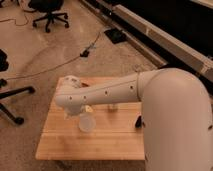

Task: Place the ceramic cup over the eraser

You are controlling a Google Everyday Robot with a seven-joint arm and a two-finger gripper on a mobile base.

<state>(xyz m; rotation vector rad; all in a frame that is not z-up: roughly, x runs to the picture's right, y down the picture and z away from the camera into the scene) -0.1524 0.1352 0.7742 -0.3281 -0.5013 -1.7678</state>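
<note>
**Ceramic cup (86, 123) at the gripper (80, 112), eraser (139, 121) off to the right**

Over the wooden table (65, 147), a little left of its middle: the ceramic cup, pale white and tapered, directly below the left end of the white arm (110, 92). Touching the gripper or just under it. Lifted off the boards or resting on them: cannot tell.

Gripper tucked beneath the rounded wrist, aimed down at the table and mostly hidden by the wrist casing. Apart, together or clamped on the cup: cannot tell.

On the table near its right side, the eraser: small, black, just beside the bulky white upper section of the arm and well apart from the cup.

Stretched from that bulky section across the back half of the table toward the left, the arm, marked with a row of small dark dots along its side. Below its middle stretch, a small pale object (112, 107) on the table, too indistinct to name. Behind the wrist, at the table's far edge, a sliver of something red-brown (84, 81).

Around the table, speckled floor (40, 60). At top left, a black office chair (48, 12). At the left edge, a second chair's wheeled base (12, 102). Across the floor, a thin cable (55, 67) running toward a small dark device (86, 51). Near the long ledge at upper right, a flat black object (116, 35).
</note>
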